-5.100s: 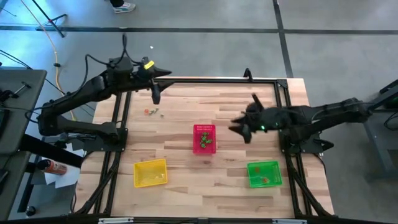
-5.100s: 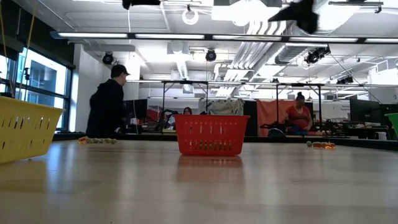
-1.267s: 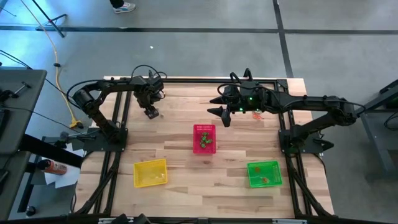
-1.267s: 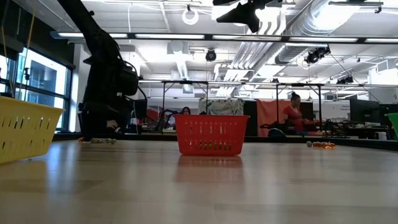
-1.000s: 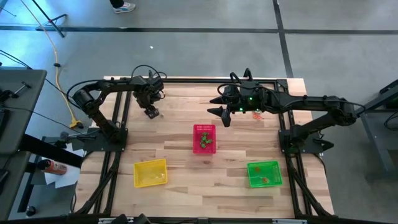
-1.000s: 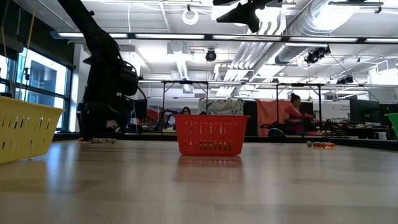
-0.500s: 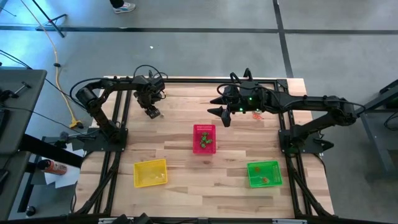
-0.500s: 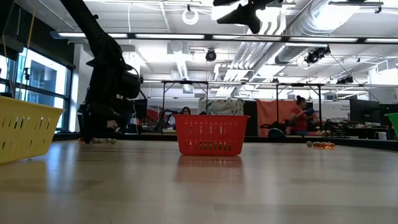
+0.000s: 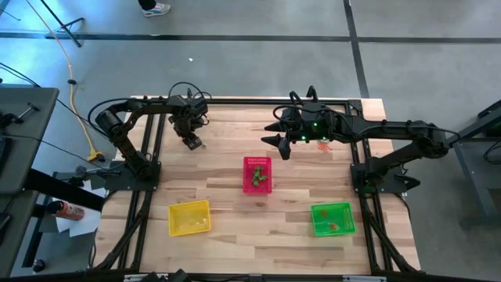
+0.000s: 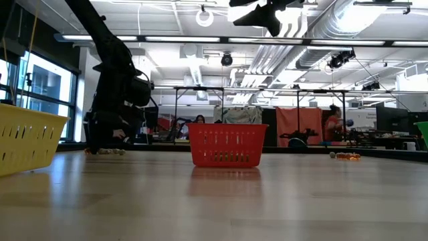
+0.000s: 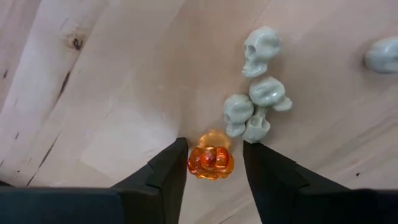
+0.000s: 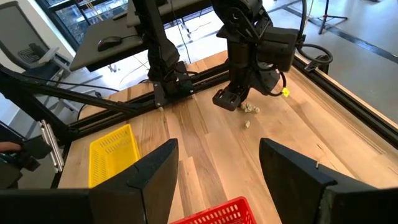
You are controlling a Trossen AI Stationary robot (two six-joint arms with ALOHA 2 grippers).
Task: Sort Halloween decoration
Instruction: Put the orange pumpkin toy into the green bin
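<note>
From overhead I see my left gripper (image 9: 191,142) down at the table (image 9: 227,196), well to the far left of the red basket (image 9: 257,174), but that view hides what lies under it. The left wrist camera fills that in: the two fingers (image 11: 168,167) stand on either side of a small orange pumpkin (image 11: 211,160), close to it with a sliver of gap on each side, so I cannot tell that they are gripping it. Just beyond the pumpkin sits a cluster of pale skulls (image 11: 258,102), with one more skull (image 11: 382,55) set apart. My right gripper (image 9: 275,139) hangs high above the table behind the red basket, jaws wide and empty. The right wrist camera looks across at the left arm and the yellow basket (image 12: 112,153). The overhead shows the green basket (image 9: 333,218), and more orange pieces (image 9: 322,144) lying right of the right gripper.
</note>
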